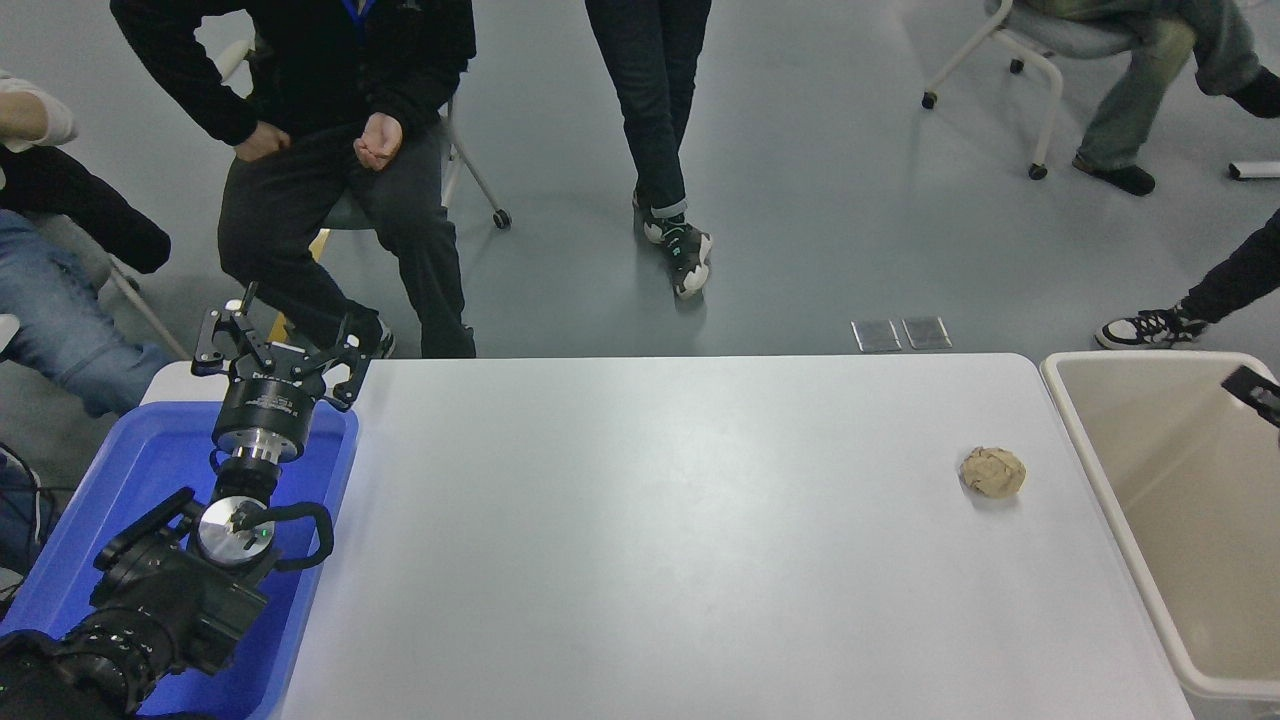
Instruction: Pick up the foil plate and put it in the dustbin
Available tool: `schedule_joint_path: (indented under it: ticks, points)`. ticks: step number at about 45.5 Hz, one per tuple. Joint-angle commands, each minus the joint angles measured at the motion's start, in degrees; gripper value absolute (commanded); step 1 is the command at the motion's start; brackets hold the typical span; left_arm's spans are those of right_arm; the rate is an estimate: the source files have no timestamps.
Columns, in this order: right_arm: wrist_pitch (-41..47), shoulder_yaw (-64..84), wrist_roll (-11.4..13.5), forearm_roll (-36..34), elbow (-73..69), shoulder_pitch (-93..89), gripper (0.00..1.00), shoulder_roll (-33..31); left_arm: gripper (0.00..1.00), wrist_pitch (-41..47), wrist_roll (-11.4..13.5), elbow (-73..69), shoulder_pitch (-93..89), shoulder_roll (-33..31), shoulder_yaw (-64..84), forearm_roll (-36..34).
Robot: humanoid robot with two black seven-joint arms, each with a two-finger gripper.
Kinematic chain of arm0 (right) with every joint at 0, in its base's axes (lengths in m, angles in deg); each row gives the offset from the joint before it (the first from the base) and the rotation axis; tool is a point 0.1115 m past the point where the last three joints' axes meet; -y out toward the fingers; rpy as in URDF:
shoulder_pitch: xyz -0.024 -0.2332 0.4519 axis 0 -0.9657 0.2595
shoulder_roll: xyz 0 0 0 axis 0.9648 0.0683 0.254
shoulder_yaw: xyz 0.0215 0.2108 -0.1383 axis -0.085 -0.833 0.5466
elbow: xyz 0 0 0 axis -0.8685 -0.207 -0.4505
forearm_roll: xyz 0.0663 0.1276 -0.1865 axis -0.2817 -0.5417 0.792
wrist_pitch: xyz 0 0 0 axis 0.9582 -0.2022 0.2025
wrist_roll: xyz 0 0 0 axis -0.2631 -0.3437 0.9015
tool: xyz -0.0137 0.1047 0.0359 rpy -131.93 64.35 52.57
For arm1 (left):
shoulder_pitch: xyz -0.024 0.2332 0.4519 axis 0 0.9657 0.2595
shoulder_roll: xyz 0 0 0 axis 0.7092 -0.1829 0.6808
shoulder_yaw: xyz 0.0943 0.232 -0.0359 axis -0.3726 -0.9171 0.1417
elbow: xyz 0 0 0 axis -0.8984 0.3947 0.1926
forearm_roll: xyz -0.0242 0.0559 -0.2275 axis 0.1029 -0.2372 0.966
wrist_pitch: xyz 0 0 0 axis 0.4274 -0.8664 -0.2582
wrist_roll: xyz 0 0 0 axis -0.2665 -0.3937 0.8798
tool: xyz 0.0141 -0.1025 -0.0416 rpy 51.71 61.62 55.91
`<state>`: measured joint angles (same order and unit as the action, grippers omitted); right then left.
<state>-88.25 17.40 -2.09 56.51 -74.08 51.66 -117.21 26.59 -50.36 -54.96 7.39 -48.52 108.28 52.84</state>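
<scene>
- No foil plate shows anywhere in the head view; I cannot say where it lies, whether off-frame or hidden.
- The white table (650,520) carries only a crumpled tan paper ball (993,471), near its right edge and apart from the dustbin.
- The dustbin (1090,440), beige with a thick rim, stands against the table's right end; the part of its interior I can see holds nothing.
- A small black part of the right arm (1255,392) enters at the right edge over the dustbin. I cannot tell from it how the right gripper stands or whether it holds anything.
- The left gripper (285,340) is parked at the lower left above the blue plastic tub (330,480), fingers spread wide, holding nothing.
- Handling judgement: a foil tray should be very light, thin, and easily dented, with a slick surface. I would take it by the crinkled rim on a long side, with a light squeeze only.
- Risk, as I judge it: too firm a pinch folds the wall, and too loose a pinch lets it slip.
- Several people sit or stand beyond the far edge, clear of the table.
</scene>
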Motion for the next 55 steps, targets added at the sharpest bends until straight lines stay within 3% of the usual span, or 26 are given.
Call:
schedule_joint_path:
  ticks: [1,15,30,55]
  points:
    - [7.8,9.9,0.5,0.0,-6.8,10.2,1.0,-0.2,0.99,0.0,0.0,0.0,0.0,0.0,0.0,0.1]
    - [33.9,11.0,0.5,-0.4,-10.9,20.9,1.0,1.1,0.99,0.0,0.0,0.0,0.0,0.0,0.0,0.0]
    - [55.7,27.8,0.5,-0.5,-14.1,44.0,1.0,18.5,0.99,0.0,0.0,0.0,0.0,0.0,0.0,0.0]
    - [56.3,27.4,0.2,-4.8,-18.2,50.2,1.0,23.3,0.99,0.0,0.0,0.0,0.0,0.0,0.0,0.1]
